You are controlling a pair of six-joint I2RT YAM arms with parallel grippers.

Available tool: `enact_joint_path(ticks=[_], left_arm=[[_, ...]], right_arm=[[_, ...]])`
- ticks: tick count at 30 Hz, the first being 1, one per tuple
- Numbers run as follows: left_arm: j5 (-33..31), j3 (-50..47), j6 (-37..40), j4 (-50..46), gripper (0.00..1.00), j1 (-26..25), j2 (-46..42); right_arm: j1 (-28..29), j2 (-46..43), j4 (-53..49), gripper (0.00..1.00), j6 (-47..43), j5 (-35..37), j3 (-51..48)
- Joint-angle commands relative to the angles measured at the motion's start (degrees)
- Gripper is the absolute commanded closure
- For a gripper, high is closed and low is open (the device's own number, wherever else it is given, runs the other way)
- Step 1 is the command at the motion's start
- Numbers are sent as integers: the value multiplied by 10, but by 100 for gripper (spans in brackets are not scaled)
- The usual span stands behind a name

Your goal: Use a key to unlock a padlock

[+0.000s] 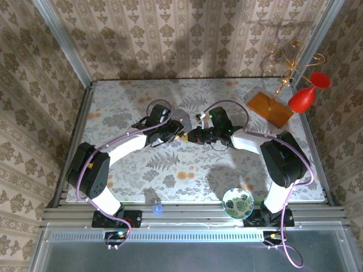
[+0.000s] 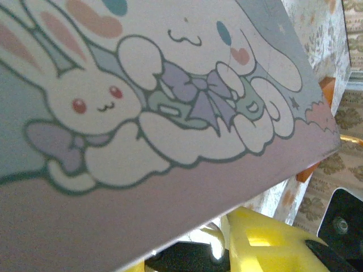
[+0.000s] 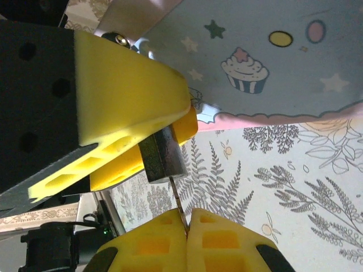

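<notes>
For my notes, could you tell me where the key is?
In the right wrist view, bottom centre: the key is pinched in the right end effector, its tip meeting the padlock above.

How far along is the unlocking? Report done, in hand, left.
Done: the left tool clamps the padlock; the right tool pinches the key, whose blade reaches the padlock's end face. In hand: seating or turning the key; I cannot tell which. Left: getting the padlock open, which nothing here shows yet.

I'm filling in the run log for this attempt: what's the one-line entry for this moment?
left gripper: shut on padlock | right gripper: shut on key | key tip at padlock's underside | tin box next to padlock
</notes>
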Motion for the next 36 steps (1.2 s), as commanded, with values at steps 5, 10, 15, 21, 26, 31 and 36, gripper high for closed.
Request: enact_joint_path(ticks=[5,10,15,21,26,31,36], left_arm=[[172,35,51,-66,100,-50,13],[170,23,39,-55,100,-47,9],[146,1,21,-46,100,-30,-14],[135,-19,-10,-15,100,-23,-16],[137,-16,-13,-11,100,-25,-12],[138,-19,-14,-10,100,-25,-12],[137,-20,-15,-9,100,-24,-15]], right_arm=[[0,-14,104,100,2,20,100],[2,-30,76,100,-20,51,97],[2,-44,51,100,-35,63,73],[3,-42,46,96,-31,61,50],[8,-41,53,89,-29,60,40],[10,-43,62,84,-24,62,35],[11,-46,65,79,-23,66,28]])
